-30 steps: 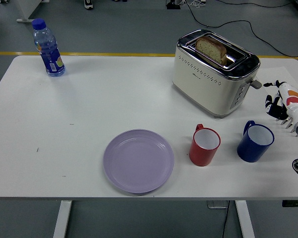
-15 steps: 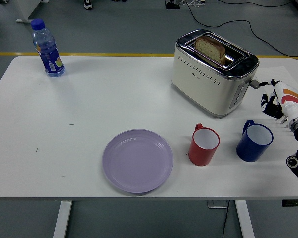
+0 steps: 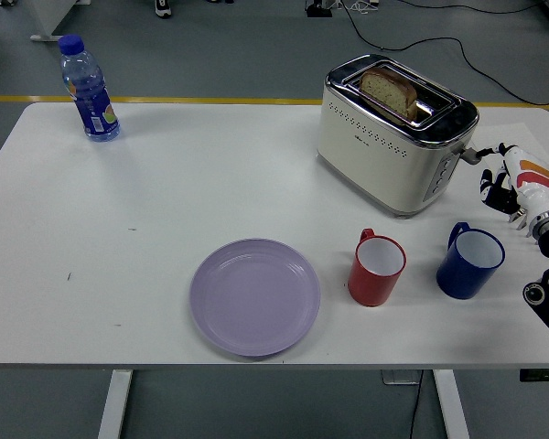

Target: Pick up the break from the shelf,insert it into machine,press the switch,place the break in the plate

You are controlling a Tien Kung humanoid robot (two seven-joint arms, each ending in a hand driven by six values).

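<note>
Head view shows, nearest, a lilac plate (image 3: 254,295), then a red mug (image 3: 377,268) and a blue mug (image 3: 470,262), then the right hand (image 3: 512,190) beside the toaster (image 3: 393,135) lever, its grip unclear, the bread (image 3: 389,91) standing in the slot, the toaster's small logo unreadable.

You get bright, even overhead light across the white table (image 3: 165,183), with only faint, soft shadows under the round lilac plate (image 3: 254,295) and the two mugs. The chrome top of the cream toaster (image 3: 395,133) throws small highlights. Focus stays sharp edge to edge.
</note>
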